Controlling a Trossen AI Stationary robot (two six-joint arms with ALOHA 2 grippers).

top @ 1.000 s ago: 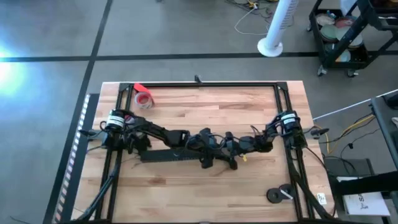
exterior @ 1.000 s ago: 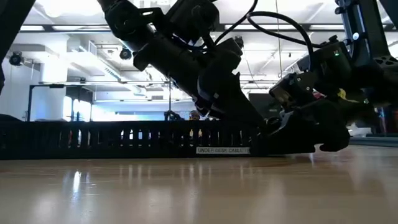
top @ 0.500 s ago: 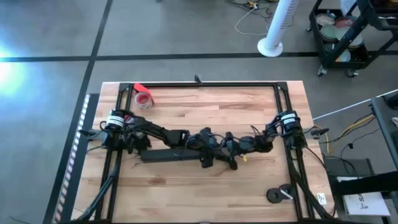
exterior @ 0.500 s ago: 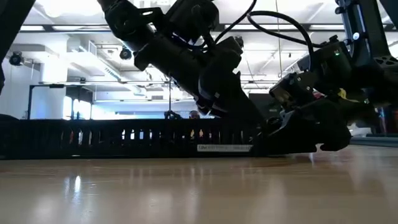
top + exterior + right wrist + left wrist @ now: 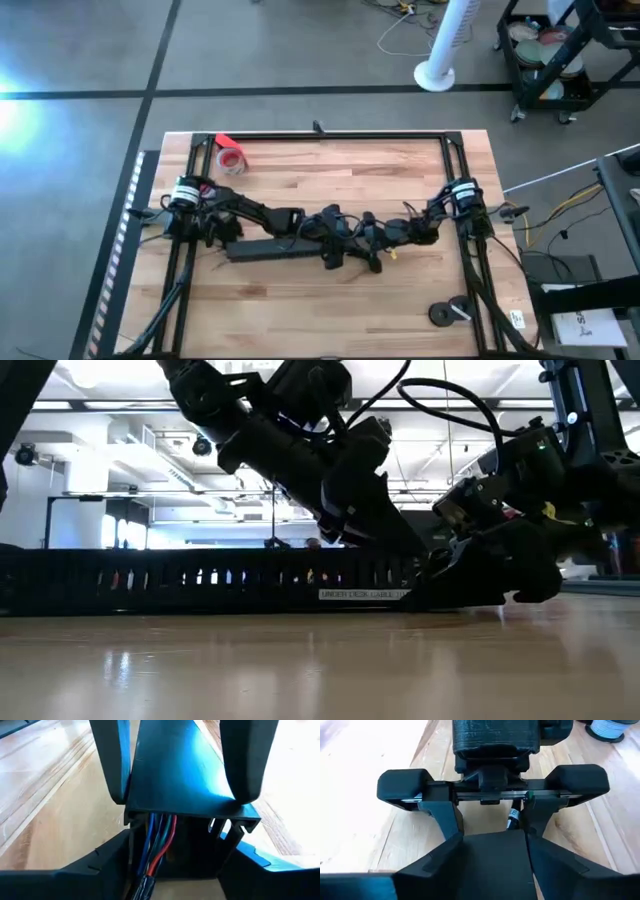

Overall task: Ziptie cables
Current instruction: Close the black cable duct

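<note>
A long black slotted cable duct (image 5: pixel 270 250) lies across the table's middle; the low view shows its slotted side (image 5: pixel 200 580). The cables (image 5: pixel 157 840), blue, red and green wires, run inside the duct's open end. The ziptie is out of view. My left gripper (image 5: pixel 335 252) and my right gripper (image 5: pixel 377 254) meet nose to nose at the duct's right end, each shut on it. In the left wrist view the right gripper's fingers (image 5: pixel 445 815) face me. In the right wrist view the left gripper's fingers (image 5: pixel 114 760) stand at the duct's sides. My left gripper pinches the duct's two long sides near its right end (image 5: pixel 495 860) between its two fingers (image 5: pixel 440 865), slanting down from the table's left, along the duct. My right gripper pinches the duct's open right end (image 5: pixel 185 815) between its fingers (image 5: pixel 100 867), slanting down from the table's right. The wires lie between the duct's walls.
A red tape roll (image 5: pixel 232 158) sits at the far left of the table. Two dark spools (image 5: pixel 450 312) lie at the near right. Black frame rails (image 5: pixel 320 136) run along the far edge and both sides. Bare wood lies near the front edge.
In the low view the duct and its white label have crept slightly up and toward the table's right. Both grippers have stayed shut on it.
</note>
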